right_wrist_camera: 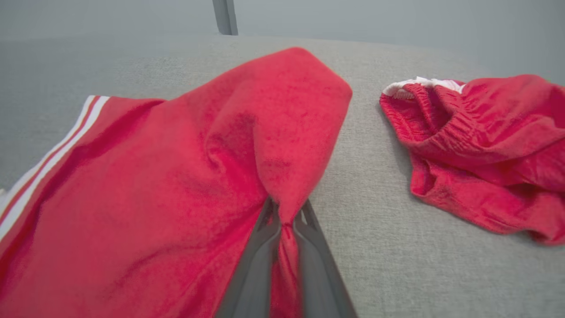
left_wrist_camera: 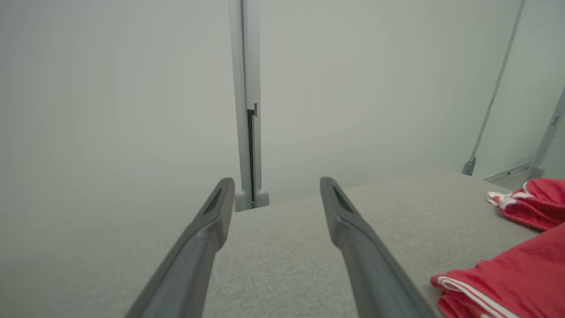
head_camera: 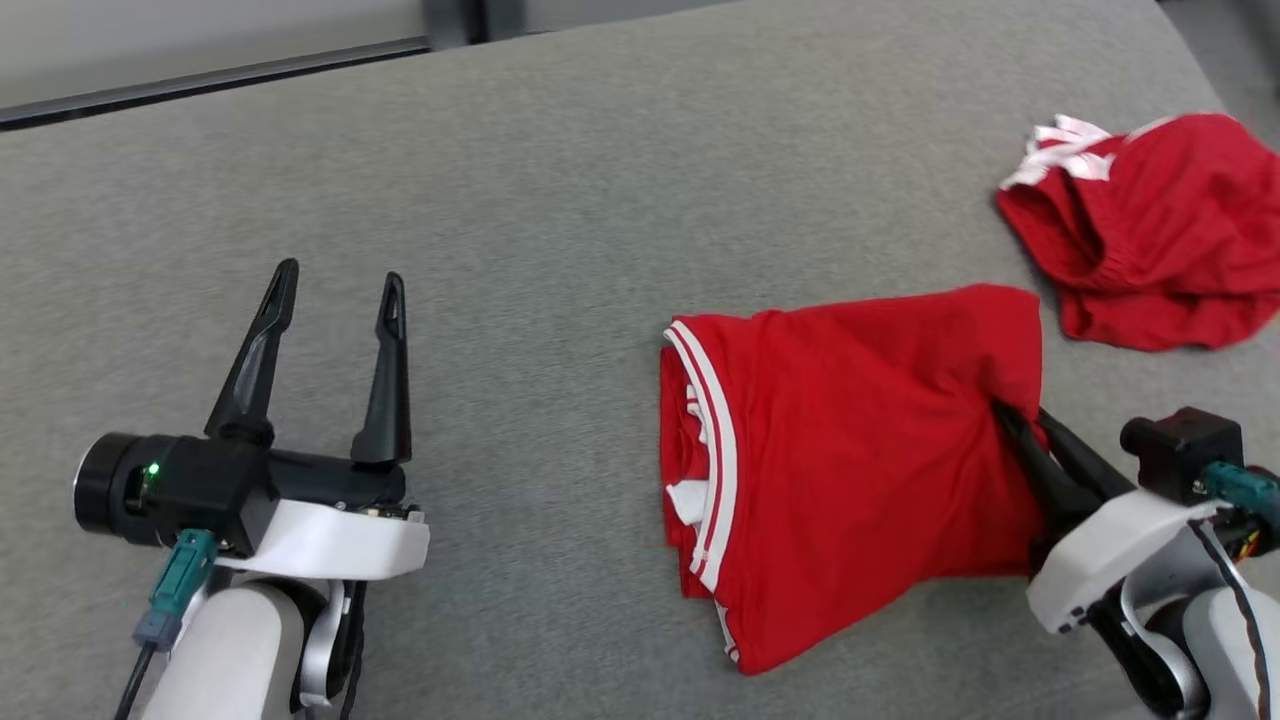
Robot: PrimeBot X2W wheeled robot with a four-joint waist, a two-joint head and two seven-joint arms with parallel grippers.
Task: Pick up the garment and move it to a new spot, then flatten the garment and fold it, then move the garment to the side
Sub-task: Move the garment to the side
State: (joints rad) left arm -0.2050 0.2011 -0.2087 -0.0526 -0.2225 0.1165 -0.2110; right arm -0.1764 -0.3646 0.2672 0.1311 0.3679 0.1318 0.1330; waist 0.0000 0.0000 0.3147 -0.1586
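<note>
Red garment (head_camera: 850, 450) clamped at its right edge by the right gripper (head_camera: 1005, 415).
The garment is laid folded on the grey surface (head_camera: 560, 200), white-striped hem to the left. A pinch of its cloth is held between the closed fingers. The left gripper (head_camera: 340, 275) is kept well apart, fingers spread and empty. A second red garment (head_camera: 1150, 230) is seen crumpled beyond.

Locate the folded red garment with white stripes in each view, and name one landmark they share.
Head view: folded garment, right of centre.
Left wrist view: lower right corner.
Right wrist view: left and centre, pinched by the right gripper.
Shared landmark: crumpled red garment.
</note>
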